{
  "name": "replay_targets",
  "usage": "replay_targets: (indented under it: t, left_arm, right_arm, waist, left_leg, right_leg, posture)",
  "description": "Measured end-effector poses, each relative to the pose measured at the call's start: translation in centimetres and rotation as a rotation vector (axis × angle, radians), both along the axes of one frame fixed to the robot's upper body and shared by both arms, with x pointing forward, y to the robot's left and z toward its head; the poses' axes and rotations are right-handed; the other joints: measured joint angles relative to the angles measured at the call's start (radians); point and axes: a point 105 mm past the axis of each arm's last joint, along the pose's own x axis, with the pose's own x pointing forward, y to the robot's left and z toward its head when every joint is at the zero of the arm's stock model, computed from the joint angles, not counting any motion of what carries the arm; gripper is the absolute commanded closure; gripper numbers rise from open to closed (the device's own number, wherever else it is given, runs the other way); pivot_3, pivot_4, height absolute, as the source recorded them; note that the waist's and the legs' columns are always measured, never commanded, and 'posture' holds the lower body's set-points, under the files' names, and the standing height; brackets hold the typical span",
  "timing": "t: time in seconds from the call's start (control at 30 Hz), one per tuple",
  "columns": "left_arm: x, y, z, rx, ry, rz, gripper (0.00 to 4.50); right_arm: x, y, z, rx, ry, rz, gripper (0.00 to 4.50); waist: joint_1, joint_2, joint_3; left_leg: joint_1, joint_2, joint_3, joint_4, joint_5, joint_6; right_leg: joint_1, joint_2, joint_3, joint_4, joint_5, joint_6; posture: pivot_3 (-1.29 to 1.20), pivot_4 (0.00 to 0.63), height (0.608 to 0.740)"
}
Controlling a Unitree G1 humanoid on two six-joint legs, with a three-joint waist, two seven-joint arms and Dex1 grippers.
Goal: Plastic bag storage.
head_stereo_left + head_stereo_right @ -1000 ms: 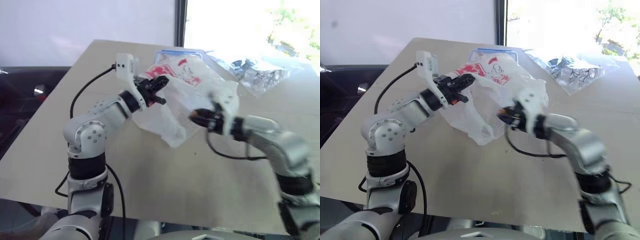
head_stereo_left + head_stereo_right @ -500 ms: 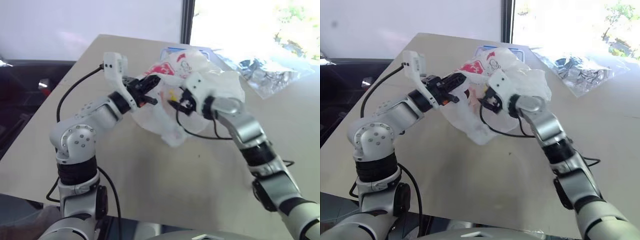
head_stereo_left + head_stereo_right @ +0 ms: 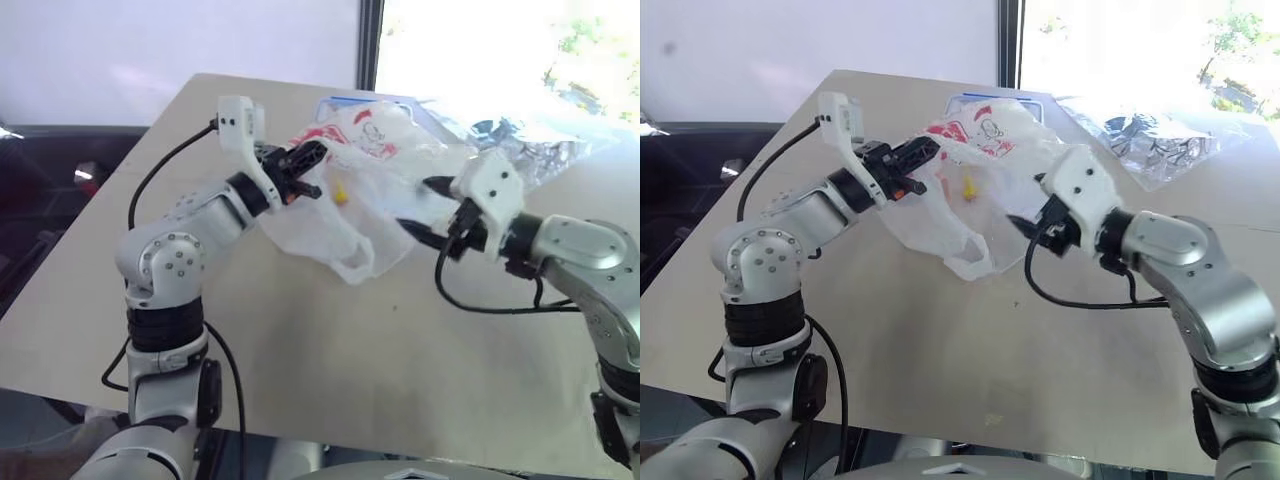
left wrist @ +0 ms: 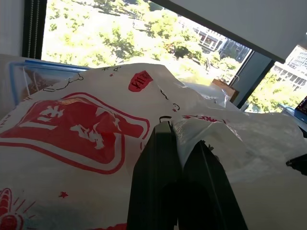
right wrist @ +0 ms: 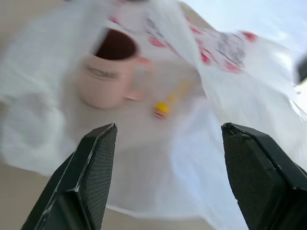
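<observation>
Left eye view gives me the whole table (image 3: 300,380) at once, so I read it from my left arm across. My left gripper (image 3: 308,158) is raised over the table with its black fingers clamped together on a fold of the plastic bag (image 3: 375,190), holding the bag's upper edge up off the surface. The bag hangs from that pinch and spreads to the right, its lower part and one handle loop sagging onto the tabletop. A small yellow piece (image 3: 341,196) shows through the thin film near the middle. Behind the bag sits a blue-rimmed clear box (image 3: 335,104), and further right along the far edge lies crinkled clear wrap (image 3: 520,140). My right gripper (image 3: 420,210) is just beside the bag's right side, fingers spread wide with nothing between them; I can't tell from here whether a fingertip brushes the film.

The left wrist view adds what the head camera cannot: the two fingers pressed flat together with white film bunched at their tips, and the red square logo (image 4: 72,127) and a red oval (image 4: 140,80) on the bag close up.

The right wrist view looks between the parted fingers (image 5: 91,167) straight at the bag, and there I see a pink cup (image 5: 108,72) showing through the plastic, beside the yellow piece.
</observation>
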Motion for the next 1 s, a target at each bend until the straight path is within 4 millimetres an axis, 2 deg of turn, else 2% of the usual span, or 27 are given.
replay_targets:
  t: [0.1,0.27,0.4,0.43,0.5,0.73,0.83,1.0]
  left_arm:
    - [0.1,0.0,-0.1,0.005,0.002,0.000,4.50]
    - [0.2,0.3,0.0,0.013,-0.002,0.010,4.50]
    - [0.2,0.4,0.0,0.017,-0.004,0.019,4.50]
    - [0.2,0.5,0.0,0.018,-0.004,0.025,4.50]
    - [0.2,0.5,0.0,0.018,-0.004,0.026,4.50]
    - [0.1,0.5,0.1,0.024,-0.013,0.023,4.50]
    - [0.1,0.4,0.1,0.025,-0.013,0.022,4.50]
    - [0.0,0.4,0.2,0.030,-0.019,0.022,4.50]
  right_arm:
    - [0.9,-1.0,-0.2,-0.008,-0.005,-0.080,0.99]
    - [2.8,-3.7,-0.7,-0.117,-0.058,-0.244,0.99]
    - [2.9,-4.1,-0.6,-0.122,-0.074,-0.269,0.99]
    - [2.2,-3.3,-0.3,-0.109,-0.097,-0.210,0.99]
    - [2.1,-3.3,-0.1,-0.113,-0.114,-0.208,0.99]
    - [3.5,-3.9,-0.1,-0.076,-0.115,-0.263,0.99]
    - [4.2,-4.4,0.8,-0.007,-0.118,-0.308,0.99]
    - [5.3,-5.2,1.6,0.009,-0.131,-0.358,0.99]
  waist:
    - [0.001,0.000,0.000]
    - [0.004,0.000,0.000]
    - [0.004,0.000,0.000]
    - [0.005,0.000,0.000]
    - [0.005,0.000,0.000]
    - [0.005,0.000,0.000]
    - [0.004,0.000,0.000]
    - [0.006,0.000,0.000]
  left_leg:
    - [-0.001,0.000,0.000,0.000,0.000,0.000]
    - [-0.001,0.000,0.000,0.001,0.000,0.000]
    - [-0.001,0.000,0.000,0.001,0.000,0.000]
    - [-0.001,0.000,-0.001,0.001,0.000,0.000]
    - [-0.001,0.000,-0.001,0.002,0.000,0.000]
    - [-0.001,0.000,-0.001,0.003,0.000,0.000]
    - [-0.002,0.000,-0.001,0.003,0.000,0.000]
    - [-0.002,0.000,-0.001,0.003,0.000,0.000]
  right_leg:
    - [0.000,0.000,0.000,0.000,0.000,0.000]
    - [0.000,0.000,0.000,-0.001,0.000,0.000]
    - [-0.001,0.000,0.000,-0.001,0.000,0.000]
    - [-0.001,0.000,0.000,-0.001,0.000,0.000]
    - [0.000,0.000,0.000,-0.001,0.000,0.000]
    - [0.000,0.001,0.000,0.000,0.000,0.000]
    - [0.000,0.001,0.000,0.000,0.000,0.000]
    - [0.000,0.001,0.000,0.000,0.000,0.000]
  posture:
    - [0.00,0.150,0.740]
    - [0.00,0.150,0.740]
    - [0.00,0.150,0.740]
    - [0.00,0.150,0.740]
    - [0.00,0.150,0.740]
    - [0.00,0.150,0.740]
    - [0.00,0.150,0.740]
    - [0.00,0.150,0.740]
